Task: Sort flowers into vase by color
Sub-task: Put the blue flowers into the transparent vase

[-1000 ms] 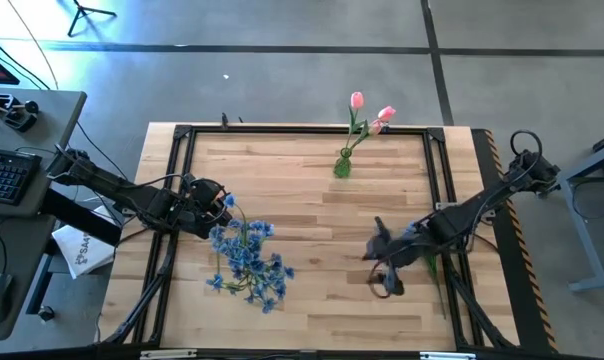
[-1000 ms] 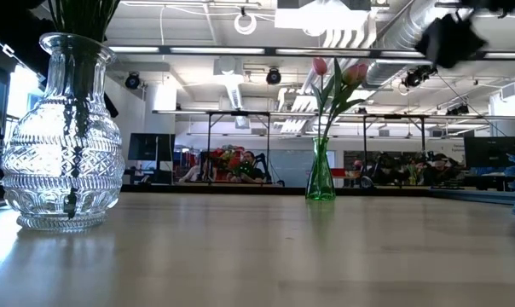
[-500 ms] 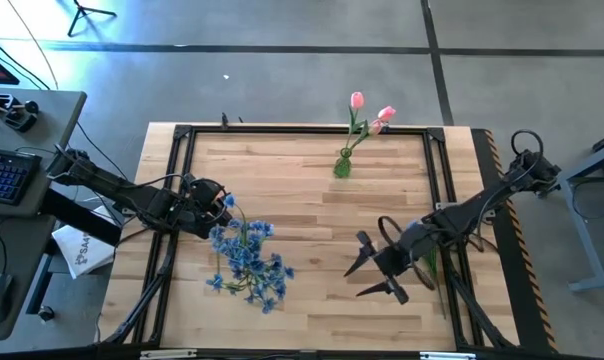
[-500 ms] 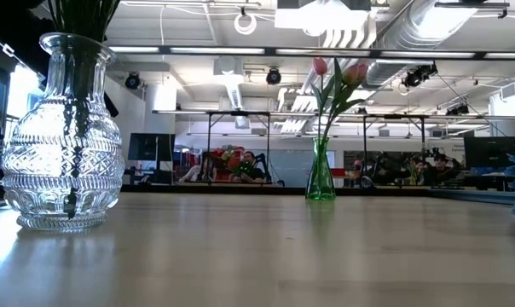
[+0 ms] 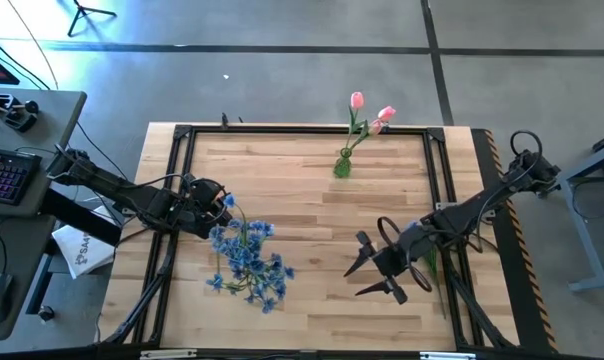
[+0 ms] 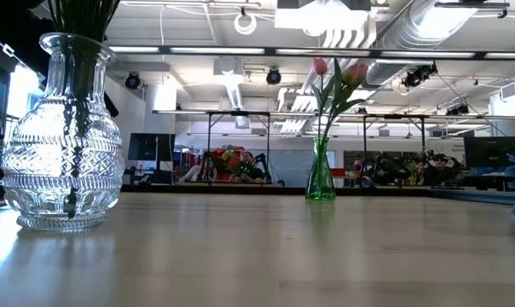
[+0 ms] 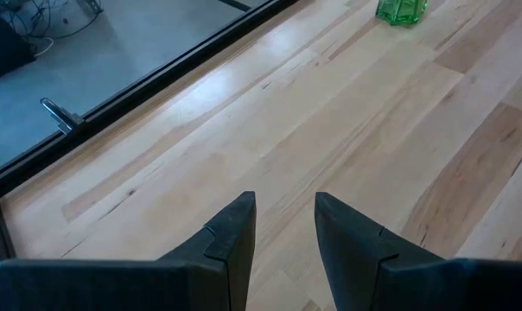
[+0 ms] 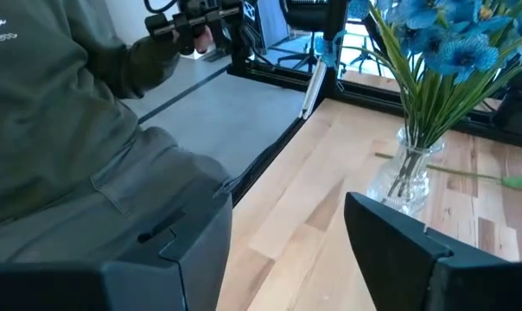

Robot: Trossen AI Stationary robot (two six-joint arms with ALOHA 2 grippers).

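Landmark: the clear cut-glass vase (image 8: 408,177), upright on the pale wooden worktop (image 5: 312,210).
Blue flowers: the green-stemmed sprays of small blue blossoms (image 5: 247,258) stand in the clear vase, heads spreading wide over its rim.
Pink flowers: three pink tulips (image 5: 370,108) stand in a slim green glass vase (image 5: 342,166), well apart from the clear vase.
Loose stem: a thin green stem (image 8: 494,179) lies flat just beside the clear vase; its head is out of sight.
Right gripper (image 5: 354,283): well apart from the clear vase and facing it, jaws about half open, holding nothing.
Left gripper (image 7: 284,203): hangs near the clear vase on its other side, jaws a narrow gap apart, empty.
Person: a green sleeve (image 8: 62,112) shows beyond the worktop.
Risk: a low reach for the flat stem could brush the overhanging blossoms and tip the clear vase; the stem is thin enough to slip a wide pinch.
Change: a second ago the right gripper was wider open and pointing downward; now it is tilted nearer level, jaws narrowed. Everything else is unmoved.
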